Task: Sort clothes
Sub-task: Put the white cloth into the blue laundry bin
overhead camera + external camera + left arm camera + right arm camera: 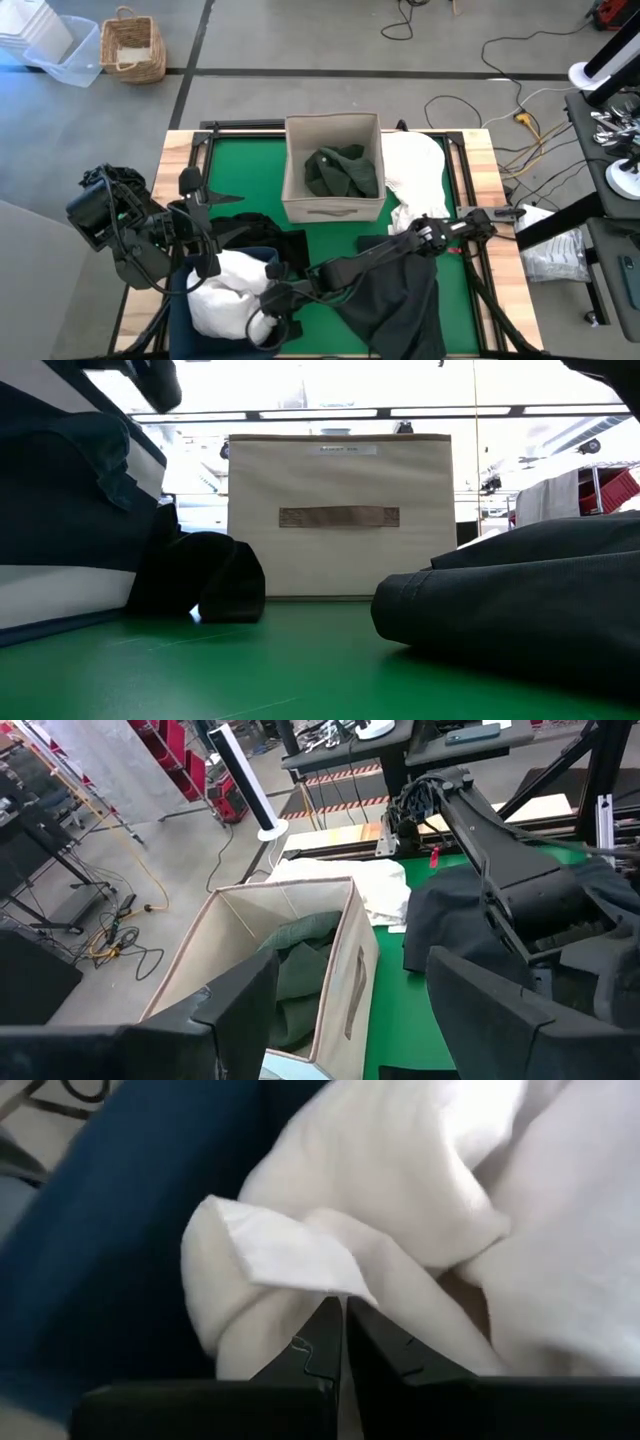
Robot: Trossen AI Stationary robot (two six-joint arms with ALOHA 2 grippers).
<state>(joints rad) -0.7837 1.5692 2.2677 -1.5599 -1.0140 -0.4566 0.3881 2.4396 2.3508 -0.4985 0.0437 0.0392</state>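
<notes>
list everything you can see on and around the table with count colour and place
fabric box: one, beige, far middle of the green mat
green garment: one, dark green, inside the fabric box
white clothes: a pile, white, right of the box
charcoal garment: one, dark grey, near right, draped under the right arm
black garment: one, black, near left of the box
bin: one, navy, near left corner
white garment: one, white, lying in the bin
wicker basket: one, tan, on the floor, far left
left tool: open, holding nothing, above the mat's left side
right tool: shut at the white garment in the bin
</notes>
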